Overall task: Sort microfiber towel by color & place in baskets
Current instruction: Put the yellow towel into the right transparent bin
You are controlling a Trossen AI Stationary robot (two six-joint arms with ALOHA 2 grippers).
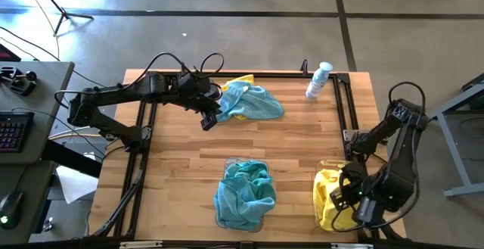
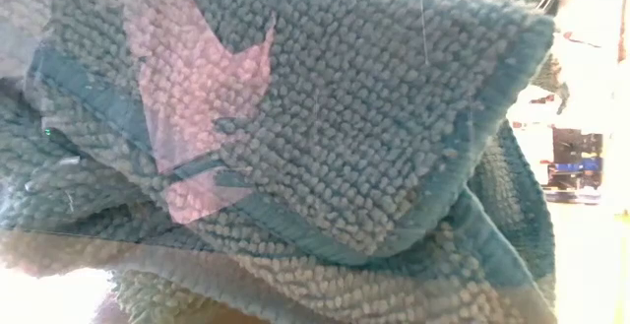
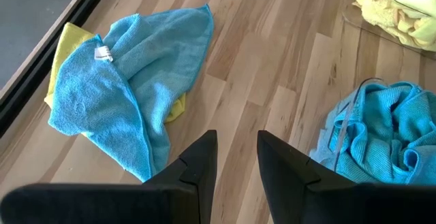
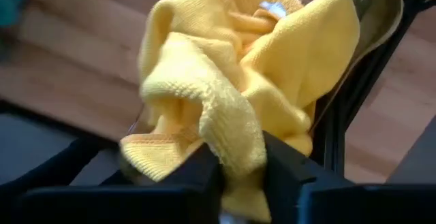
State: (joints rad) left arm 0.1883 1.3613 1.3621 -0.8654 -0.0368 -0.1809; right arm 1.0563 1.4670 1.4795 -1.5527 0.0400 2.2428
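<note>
A teal-blue microfiber towel [image 1: 253, 101] lies spread over a yellow one [image 1: 240, 82] at the table's far middle. My left gripper [image 3: 237, 149] hovers open just left of that pile, nothing between its fingers. A clear basket [image 1: 227, 163] at the near middle holds bunched teal towels [image 1: 243, 194], which fill the low view [image 2: 315, 147]. A second clear basket [image 1: 320, 167] at the near right holds yellow towels [image 1: 333, 196]. My right gripper [image 4: 240, 157] is above this basket, pointing down, shut on a yellow towel [image 4: 245, 67]. My right gripper pinches a rolled fold of the yellow towel [image 4: 235, 139] between its two fingers, coming from above and pointing down. The rest of the cloth bunches slack beyond the fingertips, over the basket; how many layers are in the hold I cannot tell.
A white and blue spray bottle [image 1: 318, 81] stands at the far right of the table. A black frame rail [image 1: 344, 105] runs along the table's edges. Bare wood lies between the far pile and the two baskets.
</note>
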